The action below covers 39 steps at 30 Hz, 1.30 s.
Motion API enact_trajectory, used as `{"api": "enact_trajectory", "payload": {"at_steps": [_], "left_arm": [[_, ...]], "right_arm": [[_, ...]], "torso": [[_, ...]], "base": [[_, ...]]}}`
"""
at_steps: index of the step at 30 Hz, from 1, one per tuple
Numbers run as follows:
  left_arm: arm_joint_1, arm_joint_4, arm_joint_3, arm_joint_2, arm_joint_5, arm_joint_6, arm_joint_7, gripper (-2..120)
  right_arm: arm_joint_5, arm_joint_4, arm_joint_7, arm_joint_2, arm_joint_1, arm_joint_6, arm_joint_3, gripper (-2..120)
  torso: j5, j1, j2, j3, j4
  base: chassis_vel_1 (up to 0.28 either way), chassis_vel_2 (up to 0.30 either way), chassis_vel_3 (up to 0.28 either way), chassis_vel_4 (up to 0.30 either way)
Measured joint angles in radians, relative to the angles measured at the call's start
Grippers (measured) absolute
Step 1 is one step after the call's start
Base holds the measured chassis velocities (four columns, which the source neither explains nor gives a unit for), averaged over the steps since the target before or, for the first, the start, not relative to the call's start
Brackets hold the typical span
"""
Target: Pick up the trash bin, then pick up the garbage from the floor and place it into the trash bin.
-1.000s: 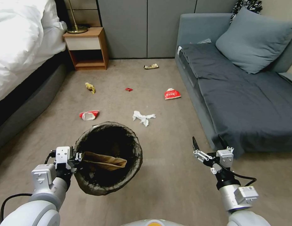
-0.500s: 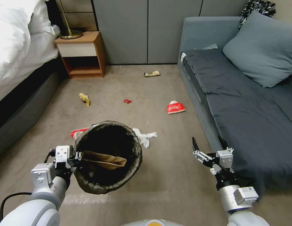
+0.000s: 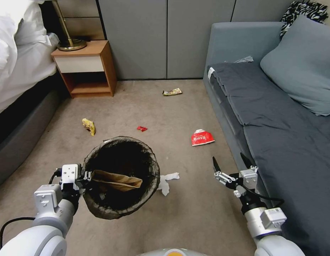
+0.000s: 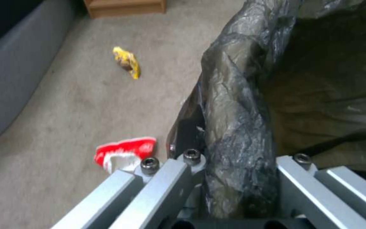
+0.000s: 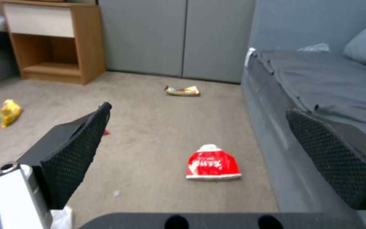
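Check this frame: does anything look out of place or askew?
Litter is strewn over the carpet: a white tissue, red wrapper, yellow wrapper, and another wrapper by the wall. The trash bin hangs tilted off the floor in the left gripper, a brown paper bag inside. The right gripper is open.

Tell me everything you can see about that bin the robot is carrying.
The trash bin is a small round bucket wrapped in a crinkled dark plastic liner folded over its rim, so its wall is hidden. It is held off the carpet, mouth up and tipped slightly. The left gripper is clamped on the rim at the robot's left side, one finger outside and one inside. A flattened brown paper bag lies inside, across the opening. A white tissue lies on the floor beside it.
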Motion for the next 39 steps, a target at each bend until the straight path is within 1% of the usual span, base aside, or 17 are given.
{"api": "enact_trajectory", "payload": {"at_steps": [5, 9, 10, 11, 13, 14, 16, 17, 20, 25, 28, 29, 30, 32, 33, 38, 39], "left_arm": [[-0.002, 0.000, -0.016, 0.002, -0.011, 0.005, 0.005, 1], [0.000, 0.000, -0.038, 0.002, -0.013, 0.011, 0.024, 1], [0.003, 0.000, -0.047, 0.001, -0.015, 0.011, 0.028, 1], [0.003, 0.000, -0.047, 0.001, -0.015, 0.011, 0.028, 1], [0.004, 0.000, -0.056, 0.000, -0.022, 0.011, 0.028, 1], [0.004, 0.000, -0.056, 0.000, -0.022, 0.011, 0.028, 1], [0.005, 0.000, -0.063, -0.002, -0.024, 0.012, 0.029, 1], [0.005, 0.000, -0.063, -0.002, -0.024, 0.012, 0.029, 1], [0.010, 0.000, -0.072, -0.007, -0.024, 0.012, 0.028, 1], [0.006, 0.000, -0.074, -0.009, -0.025, 0.012, 0.025, 1], [0.007, 0.000, -0.075, -0.012, -0.025, 0.012, 0.020, 1], [0.007, 0.000, -0.075, -0.012, -0.025, 0.012, 0.020, 1], [0.009, 0.000, -0.075, -0.013, -0.025, 0.012, 0.018, 1], [0.010, 0.000, -0.075, -0.016, -0.026, 0.012, 0.013, 1], [0.010, 0.000, -0.075, -0.016, -0.026, 0.012, 0.013, 1], [0.009, 0.000, -0.074, -0.016, -0.027, 0.012, 0.009, 1], [0.009, 0.000, -0.074, -0.016, -0.027, 0.012, 0.009, 1]], "right_arm": [[0.009, 0.000, -0.032, -0.015, 0.006, -0.039, -0.008, 100], [0.020, -0.001, -0.085, -0.047, 0.016, -0.092, 0.001, 100], [0.033, -0.008, -0.128, -0.085, 0.027, -0.120, 0.003, 100], [0.033, -0.008, -0.128, -0.085, 0.027, -0.120, 0.003, 100], [0.061, -0.029, -0.193, -0.147, 0.055, -0.166, -0.005, 100], [0.061, -0.029, -0.193, -0.147, 0.055, -0.166, -0.005, 100], [0.084, -0.064, -0.249, -0.197, 0.093, -0.207, -0.024, 100], [0.084, -0.064, -0.249, -0.197, 0.093, -0.207, -0.024, 100], [0.117, -0.112, -0.287, -0.240, 0.157, -0.253, -0.061, 100], [0.152, -0.162, -0.307, -0.251, 0.231, -0.294, -0.108, 100], [0.195, -0.240, -0.310, -0.253, 0.329, -0.329, -0.197, 100], [0.195, -0.240, -0.310, -0.253, 0.329, -0.329, -0.197, 100], [0.200, -0.268, -0.311, -0.252, 0.363, -0.337, -0.227, 100], [0.201, -0.325, -0.324, -0.240, 0.427, -0.352, -0.277, 100], [0.201, -0.325, -0.324, -0.240, 0.427, -0.352, -0.277, 100], [0.201, -0.437, -0.330, -0.197, 0.545, -0.358, -0.360, 100], [0.201, -0.437, -0.330, -0.197, 0.545, -0.358, -0.360, 100]], "torso": [[0.0000, 0.000, 0.000, 0.000, -0.0002], [0.0001, 0.000, 0.000, 0.000, -0.0003], [0.0000, 0.000, 0.000, 0.000, 0.0000], [0.0000, 0.000, 0.000, 0.000, 0.0000], [0.0000, 0.000, 0.000, 0.000, -0.0002], [0.0000, 0.000, 0.000, 0.000, -0.0002], [0.0001, 0.000, 0.000, 0.000, -0.0001], [0.0001, 0.000, 0.000, 0.000, -0.0001], [0.0000, 0.000, 0.000, 0.000, 0.0000], [-0.0001, 0.000, 0.000, 0.000, -0.0003], [0.0001, 0.000, 0.000, 0.000, 0.0000], [0.0001, 0.000, 0.000, 0.000, 0.0000], [-0.0001, 0.000, 0.000, 0.000, 0.0000], [0.0000, 0.000, 0.000, 0.000, -0.0001], [0.0000, 0.000, 0.000, 0.000, -0.0001], [-0.0001, 0.000, 0.000, 0.000, -0.0001], [-0.0001, 0.000, 0.000, 0.000, -0.0001]], "base": [[0.031, -0.025, -0.034, 0.022], [0.000, 0.000, 0.000, 0.000], [0.000, 0.000, 0.000, 0.000], [0.000, 0.000, 0.000, 0.000], [0.000, 0.000, 0.000, 0.000], [0.000, 0.000, 0.000, 0.000], [0.000, 0.000, 0.000, 0.000], [0.000, 0.000, 0.000, 0.000], [0.000, 0.000, 0.000, 0.000], [0.000, 0.000, 0.000, 0.000], [0.000, 0.000, 0.000, 0.000], [0.000, 0.000, 0.000, 0.000], [0.000, 0.000, 0.000, 0.000], [0.000, 0.000, 0.000, 0.000], [0.000, 0.000, 0.000, 0.000], [0.000, 0.000, 0.000, 0.000], [0.000, 0.000, 0.000, 0.000]]}}
